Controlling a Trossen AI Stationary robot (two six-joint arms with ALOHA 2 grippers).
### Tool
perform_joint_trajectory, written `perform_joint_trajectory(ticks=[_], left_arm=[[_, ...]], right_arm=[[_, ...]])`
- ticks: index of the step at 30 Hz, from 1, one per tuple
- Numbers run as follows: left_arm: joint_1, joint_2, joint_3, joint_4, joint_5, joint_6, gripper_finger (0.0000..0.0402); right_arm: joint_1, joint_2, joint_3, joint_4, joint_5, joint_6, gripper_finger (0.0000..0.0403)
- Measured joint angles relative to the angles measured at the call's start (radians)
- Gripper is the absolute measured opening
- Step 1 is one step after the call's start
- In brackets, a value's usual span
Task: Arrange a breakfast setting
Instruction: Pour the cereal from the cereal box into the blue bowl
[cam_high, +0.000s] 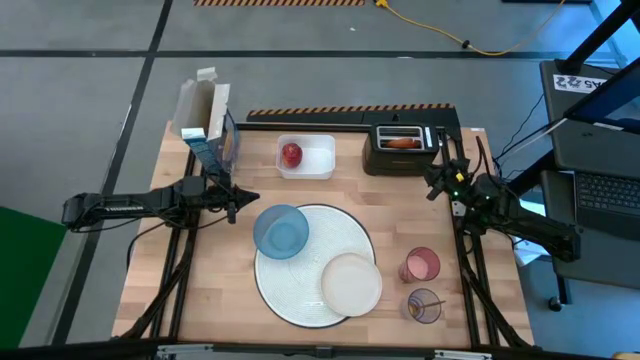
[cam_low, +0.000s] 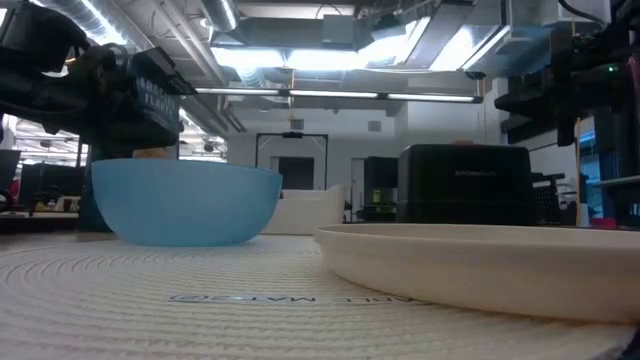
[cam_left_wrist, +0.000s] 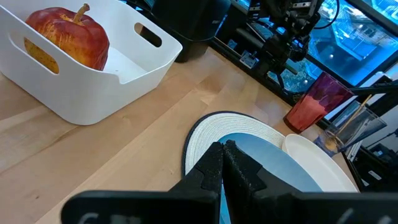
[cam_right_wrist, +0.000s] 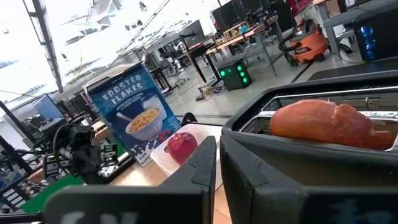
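A round white mat (cam_high: 300, 290) lies at the table's middle. On it rest a blue bowl (cam_high: 281, 231) and a cream plate (cam_high: 351, 284). To its right stand a pink tumbler (cam_high: 421, 265) and a purple tumbler (cam_high: 425, 305) with a thin spoon (cam_left_wrist: 357, 112) leaning in it. A red apple (cam_left_wrist: 65, 34) lies in the white tub (cam_high: 318, 160). A brown bread roll (cam_right_wrist: 323, 124) sticks up from the black toaster's (cam_high: 402, 155) slot. My left gripper (cam_left_wrist: 222, 155) hovers shut by the bowl's left rim. My right gripper (cam_right_wrist: 217, 149) is shut, level, right of the toaster.
An open cereal box (cam_high: 207, 120) stands at the table's far left corner, behind my left arm. The toaster and the tub line the far edge. Bare wood (cam_high: 220, 290) lies left of the mat and between the mat and the tub.
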Motion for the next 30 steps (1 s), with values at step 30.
perform_joint_trajectory(ticks=[30], left_arm=[[-0.001,0.0,0.0,0.583,0.128,-0.611,0.0]], right_arm=[[0.0,0.0,0.0,0.002,-0.027,0.002,0.0026]])
